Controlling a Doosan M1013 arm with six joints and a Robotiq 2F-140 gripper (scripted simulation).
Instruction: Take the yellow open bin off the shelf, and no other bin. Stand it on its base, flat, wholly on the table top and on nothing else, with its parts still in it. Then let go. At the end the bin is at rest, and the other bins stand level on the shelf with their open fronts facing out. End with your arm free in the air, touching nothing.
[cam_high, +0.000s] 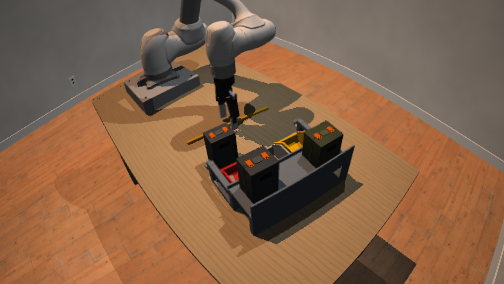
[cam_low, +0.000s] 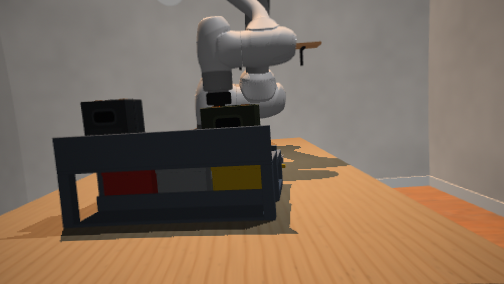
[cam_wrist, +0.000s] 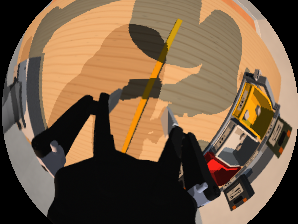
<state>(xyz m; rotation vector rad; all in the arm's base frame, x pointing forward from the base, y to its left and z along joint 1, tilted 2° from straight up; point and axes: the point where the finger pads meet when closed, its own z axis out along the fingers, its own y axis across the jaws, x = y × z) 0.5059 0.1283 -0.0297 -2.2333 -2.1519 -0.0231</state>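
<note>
Table seen overhead bears a yellow rod below released jaws; exterior view hides it.

The arm reaches down from its base near the table's far-left corner; the gripper hangs open, holding nothing.

Three open bins are counted on the shelf: one red, one grey, one yellow. Three dark boxes are counted on top.
</note>
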